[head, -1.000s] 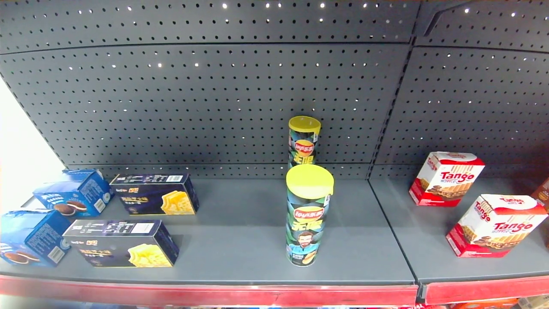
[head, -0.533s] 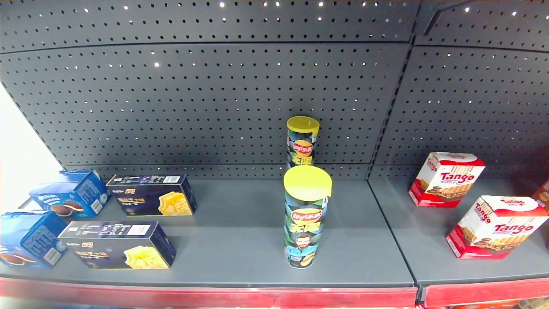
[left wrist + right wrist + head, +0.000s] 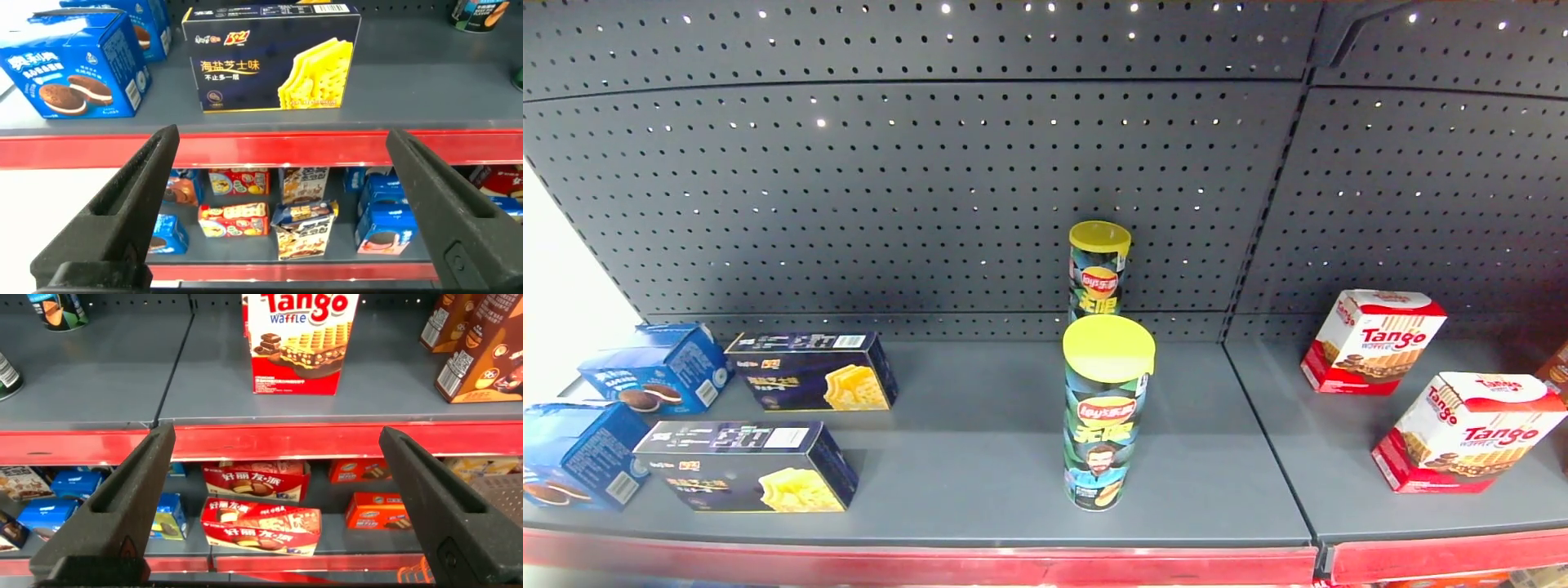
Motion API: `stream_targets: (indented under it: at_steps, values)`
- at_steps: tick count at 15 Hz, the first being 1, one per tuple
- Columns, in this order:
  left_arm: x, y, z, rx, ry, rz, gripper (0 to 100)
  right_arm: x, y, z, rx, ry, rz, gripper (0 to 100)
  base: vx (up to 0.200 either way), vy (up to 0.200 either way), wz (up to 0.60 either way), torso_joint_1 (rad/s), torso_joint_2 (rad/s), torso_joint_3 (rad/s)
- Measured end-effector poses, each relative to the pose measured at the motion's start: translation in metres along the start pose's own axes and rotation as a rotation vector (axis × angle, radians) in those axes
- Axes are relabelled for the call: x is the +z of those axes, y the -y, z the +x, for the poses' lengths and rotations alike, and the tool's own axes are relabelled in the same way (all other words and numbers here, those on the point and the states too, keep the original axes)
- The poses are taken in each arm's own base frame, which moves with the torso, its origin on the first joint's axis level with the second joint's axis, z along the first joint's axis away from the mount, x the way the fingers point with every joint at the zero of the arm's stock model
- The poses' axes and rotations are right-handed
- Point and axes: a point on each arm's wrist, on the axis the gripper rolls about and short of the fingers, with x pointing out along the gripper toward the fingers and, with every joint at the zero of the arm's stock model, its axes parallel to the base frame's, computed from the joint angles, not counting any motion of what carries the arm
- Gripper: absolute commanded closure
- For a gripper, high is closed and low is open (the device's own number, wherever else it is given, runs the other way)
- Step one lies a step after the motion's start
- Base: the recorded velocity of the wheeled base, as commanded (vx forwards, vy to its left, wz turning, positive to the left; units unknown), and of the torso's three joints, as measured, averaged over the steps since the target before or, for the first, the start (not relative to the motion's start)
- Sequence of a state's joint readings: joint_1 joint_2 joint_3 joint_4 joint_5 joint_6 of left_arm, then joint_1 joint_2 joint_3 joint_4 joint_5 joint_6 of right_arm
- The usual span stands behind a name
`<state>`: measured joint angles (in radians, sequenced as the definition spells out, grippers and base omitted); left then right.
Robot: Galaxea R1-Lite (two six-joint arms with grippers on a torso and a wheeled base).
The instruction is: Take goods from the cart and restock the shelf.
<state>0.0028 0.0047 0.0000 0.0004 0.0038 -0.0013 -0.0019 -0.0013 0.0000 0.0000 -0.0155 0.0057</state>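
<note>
Grey metal shelf with pegboard back is carrying two upright yellow-lidded crisp tubes, one behind the other. Left claw and right claw are hanging wide open and empty before its red edge. Seemingly, fetching cart goods is coming next.

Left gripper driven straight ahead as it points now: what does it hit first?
Probably the shelf's red front edge: the open left gripper frames it, just below the dark blue cracker box. Depth is unclear.
</note>
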Motion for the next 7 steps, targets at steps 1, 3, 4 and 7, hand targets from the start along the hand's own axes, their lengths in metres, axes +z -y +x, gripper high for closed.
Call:
stream_targets:
  at_steps: [1,3,4,7]
  values:
    - [-0.0001,0.0,0.0,0.0,-0.001,0.0,0,0.0,0.0,0.0,0.0,0.0,0.0,0,0.0,0.0,0.0,0.0,0.0,0.0]
    - [0.0,0.0,0.0,0.0,0.0,0.0,0,0.0,0.0,0.0,0.0,0.0,0.0,0,0.0,0.0,0.0,0.0,0.0,0.0]
    - [-0.0001,0.0,0.0,0.0,-0.001,0.0,0,0.0,0.0,0.0,0.001,0.0,0.0,0,0.0,0.0,0.0,0.0,0.0,0.0]
    - [0.0,0.0,0.0,0.0,0.0,0.0,0,0.0,0.0,0.0,0.001,0.0,0.0,0,0.0,0.0,0.0,0.0,0.0,0.0]
